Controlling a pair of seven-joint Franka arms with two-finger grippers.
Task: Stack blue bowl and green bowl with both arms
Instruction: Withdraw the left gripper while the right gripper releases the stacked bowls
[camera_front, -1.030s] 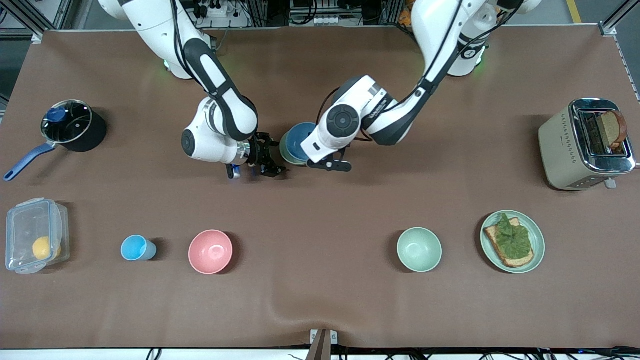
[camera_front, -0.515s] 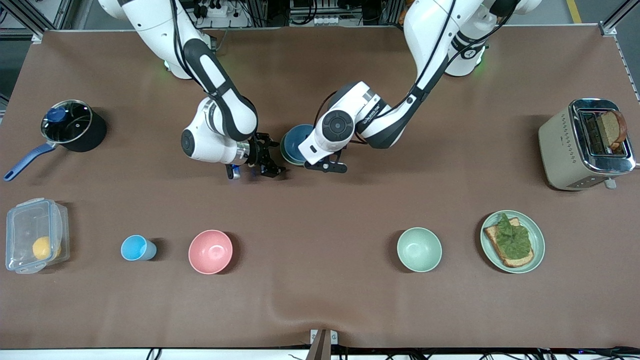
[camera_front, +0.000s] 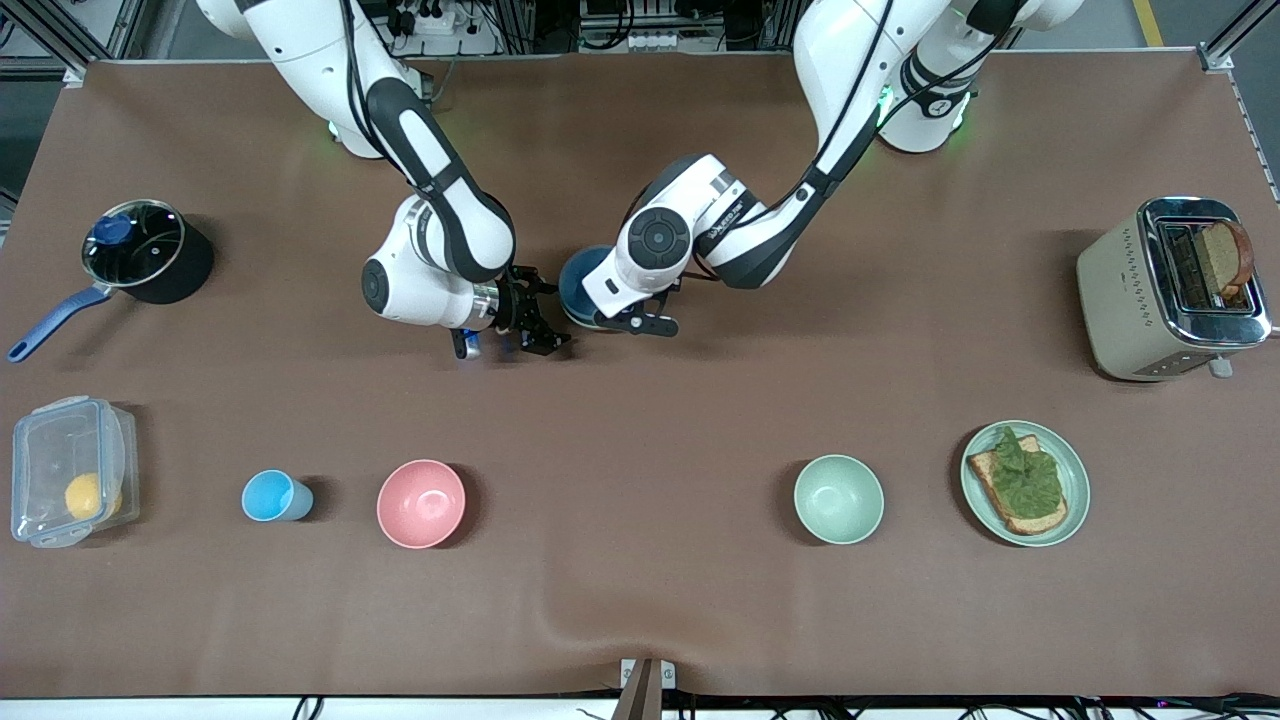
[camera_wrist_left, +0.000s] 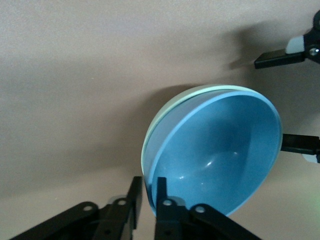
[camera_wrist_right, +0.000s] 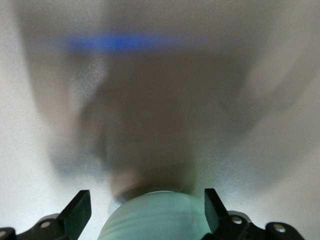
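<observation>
The blue bowl (camera_front: 578, 288) sits nested inside the green bowl (camera_wrist_left: 165, 112) at the table's middle, tilted; in the front view the left arm covers most of the stack. My left gripper (camera_front: 622, 322) is opening at the blue bowl's rim, seen in the left wrist view (camera_wrist_left: 147, 182) with the blue bowl (camera_wrist_left: 220, 160) ahead of it. My right gripper (camera_front: 555, 336) is open beside the stack, toward the right arm's end. In the right wrist view the green bowl's outer wall (camera_wrist_right: 155, 217) lies between its spread fingers (camera_wrist_right: 77, 210). Those fingers (camera_wrist_left: 278, 58) also show in the left wrist view.
Nearer the front camera stand a clear box with a lemon (camera_front: 70, 470), a light-blue cup (camera_front: 275, 496), a pink bowl (camera_front: 420, 503), a mint-green bowl (camera_front: 838, 498) and a plate with toast (camera_front: 1072, 470). A lidded pot (camera_front: 145, 250) and a toaster (camera_front: 1125, 290) stand at the table's ends.
My left gripper has carried the blue bowl toward the right arm's end, so it now lies deeper in the green bowl. The right gripper has not moved.
</observation>
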